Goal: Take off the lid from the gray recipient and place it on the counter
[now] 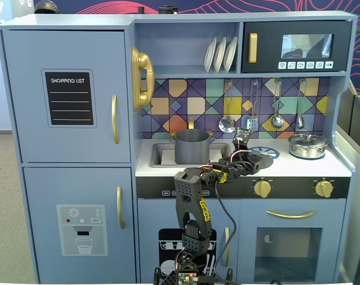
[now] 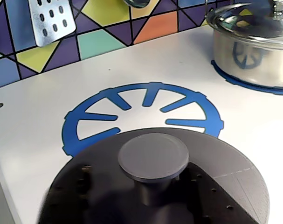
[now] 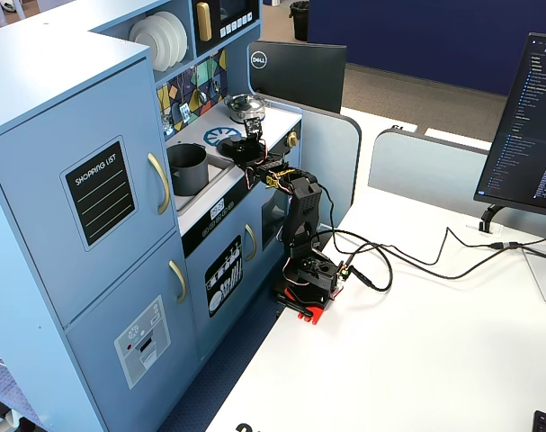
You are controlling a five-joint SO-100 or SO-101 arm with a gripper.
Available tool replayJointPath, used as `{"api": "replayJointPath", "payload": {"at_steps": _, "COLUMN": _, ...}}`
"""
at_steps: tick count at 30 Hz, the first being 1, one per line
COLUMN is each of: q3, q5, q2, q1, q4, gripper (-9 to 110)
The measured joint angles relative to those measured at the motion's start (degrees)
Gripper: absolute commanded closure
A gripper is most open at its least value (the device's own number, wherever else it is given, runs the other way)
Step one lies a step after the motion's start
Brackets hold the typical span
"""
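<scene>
Closest to us in the wrist view, the lid point(image 2: 155, 186) lies on the counter point(image 2: 34, 135), just before the blue burner ring point(image 2: 141, 112); the fingers are open around its knob there. From a fixed view, the gray recipient point(image 1: 191, 146) stands open in the sink. We judge the set-down done.

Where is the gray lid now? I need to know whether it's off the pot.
Off the pot: the lid is on the counter by the blue burner ring, right of the open gray pot.
</scene>
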Motion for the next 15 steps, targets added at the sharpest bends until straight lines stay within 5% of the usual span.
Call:
{"api": "replayJointPath", "payload": {"at_steps": 9, "q3": 1.32, "q5": -0.53, "q2": 9.93, "q1": 0.53, "q4": 3.96, "gripper": 81}}
{"api": "replayJointPath", "payload": {"at_steps": 15, "q3": 1.32, "q5": -1.05, "q2": 23.73, "q1": 0.26, "q4": 18.63, "gripper": 98}}
